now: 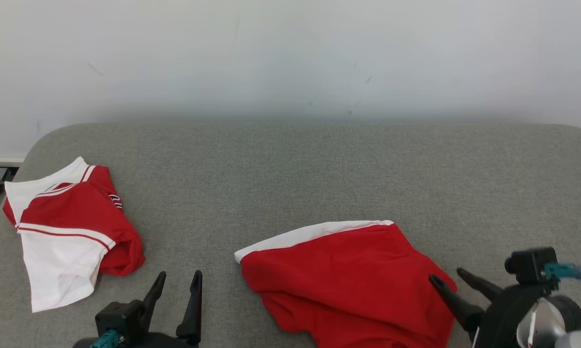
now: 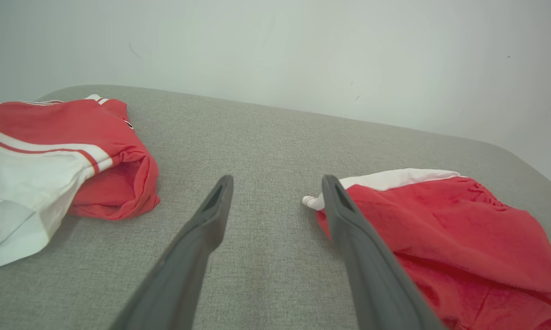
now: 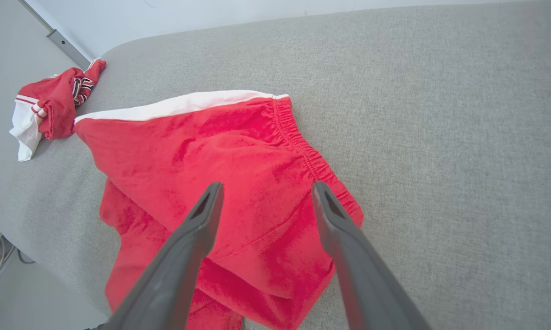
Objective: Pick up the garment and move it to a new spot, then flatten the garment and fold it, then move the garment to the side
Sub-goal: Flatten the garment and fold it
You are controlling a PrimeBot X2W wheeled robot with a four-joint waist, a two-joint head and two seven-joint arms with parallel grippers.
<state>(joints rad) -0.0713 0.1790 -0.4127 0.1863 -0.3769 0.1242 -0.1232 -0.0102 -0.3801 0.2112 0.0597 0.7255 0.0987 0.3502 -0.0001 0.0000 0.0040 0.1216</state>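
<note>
The right pincer [image 1: 446, 274], released, is hovering at the red shorts [image 1: 348, 270]; the left pincer [image 1: 180, 274] is sitting open at lower left. The shorts are lying rumpled near the bench [image 1: 290, 169] edge, so a shallow pinch is risking dragging them off.

Plain indoor room: grey upholstered platform [image 1: 290, 159] against bare white wall [image 1: 290, 53].

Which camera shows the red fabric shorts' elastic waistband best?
Right wrist view: it looks down on the red fabric shorts, gathered waistband plain. Head view crops their lower part; left wrist view sees them low, side-on, waistband faint.
</note>
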